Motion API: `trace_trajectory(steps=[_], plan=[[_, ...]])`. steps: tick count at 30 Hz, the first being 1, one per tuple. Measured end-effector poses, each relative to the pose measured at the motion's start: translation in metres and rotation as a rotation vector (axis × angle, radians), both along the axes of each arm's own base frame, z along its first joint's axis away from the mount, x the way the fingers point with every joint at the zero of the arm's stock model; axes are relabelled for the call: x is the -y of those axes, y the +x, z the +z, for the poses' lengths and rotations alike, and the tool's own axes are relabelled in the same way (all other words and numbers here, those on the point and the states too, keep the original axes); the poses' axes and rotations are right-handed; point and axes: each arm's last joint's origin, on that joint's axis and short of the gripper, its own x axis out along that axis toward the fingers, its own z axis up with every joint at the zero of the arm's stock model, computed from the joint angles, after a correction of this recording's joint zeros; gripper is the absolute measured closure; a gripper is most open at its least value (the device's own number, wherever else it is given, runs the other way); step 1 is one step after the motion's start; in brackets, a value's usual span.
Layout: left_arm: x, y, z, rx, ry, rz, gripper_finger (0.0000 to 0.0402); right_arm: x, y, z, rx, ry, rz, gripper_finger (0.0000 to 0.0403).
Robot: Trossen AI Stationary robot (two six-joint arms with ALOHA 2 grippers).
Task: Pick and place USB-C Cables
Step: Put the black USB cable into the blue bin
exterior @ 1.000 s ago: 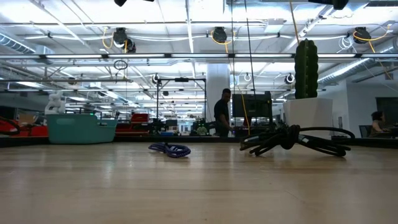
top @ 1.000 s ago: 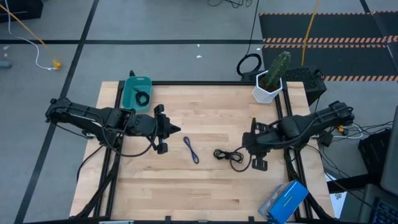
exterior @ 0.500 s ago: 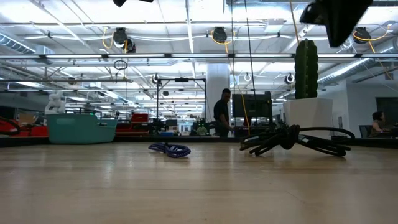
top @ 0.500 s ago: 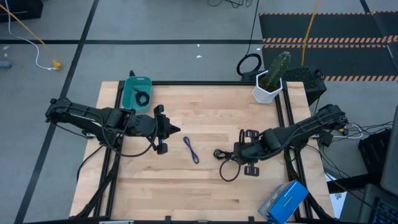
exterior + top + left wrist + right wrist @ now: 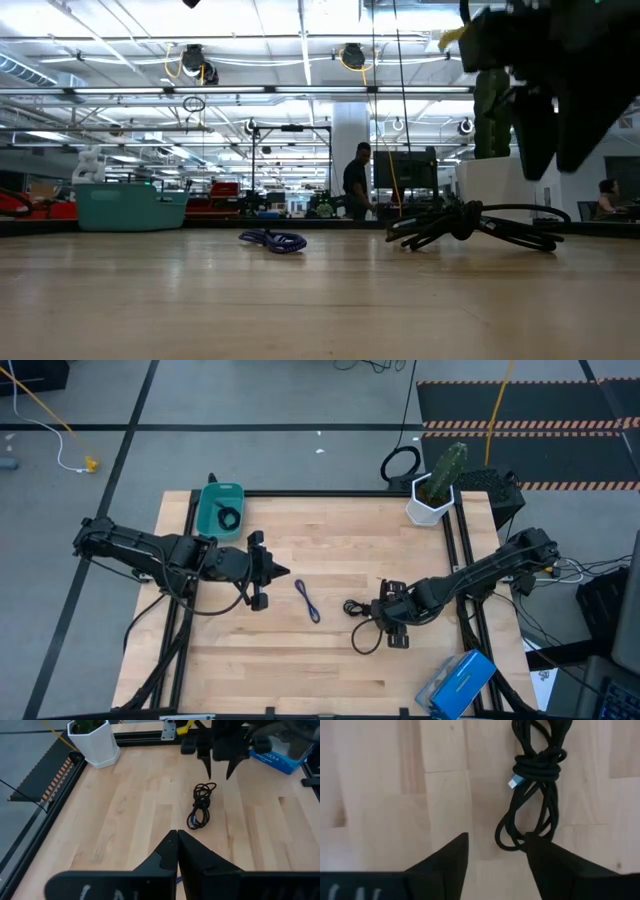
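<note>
The right gripper (image 5: 384, 614) hung with fingers spread just over the black cable (image 5: 362, 618) on the table (image 5: 330, 660), gripping nothing. The left gripper (image 5: 281, 569) waited, pinched shut and empty.

Desk (image 5: 330, 660): pale blond wood planks, black frame rails around it. Tray (image 5: 212, 512): teal, with a black coiled cable (image 5: 229, 517) inside. Loose cable on the desk (image 5: 307, 601): blue-purple. Bundled cable (image 5: 534, 785): black, plug tip light blue-silver. Both arms black; right gripper (image 5: 393, 616) and its fingers (image 5: 451, 860) black, left gripper (image 5: 268, 570) black too. Plant pot (image 5: 430, 505): white, cactus (image 5: 447, 468) in it green. Box at the desk's edge (image 5: 457, 682): blue with white lettering. Floor (image 5: 280, 400): grey with dark lines; mat (image 5: 520, 430) black with orange-white striped edging. Cord on the floor (image 5: 45, 405): yellow.
</note>
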Motion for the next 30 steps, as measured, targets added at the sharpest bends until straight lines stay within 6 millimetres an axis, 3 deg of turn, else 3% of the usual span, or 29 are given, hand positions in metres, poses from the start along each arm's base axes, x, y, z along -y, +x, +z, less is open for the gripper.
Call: trace_trajectory(steps=[8, 16, 30], plan=[[0.0, 0.0, 0.0, 0.0, 0.005, -0.003, 0.0384, 0.009, -0.003, -0.025, 0.031, 0.014, -0.038, 0.0197], [0.0, 0.0, 0.0, 0.0, 0.005, -0.003, 0.0396, 0.015, -0.004, -0.038, 0.073, 0.024, -0.041, 0.0199], [0.0, 0.0, 0.001, 0.009, 0.002, -0.003, 0.0378, 0.018, -0.012, -0.058, 0.11, 0.028, -0.019, 0.02]])
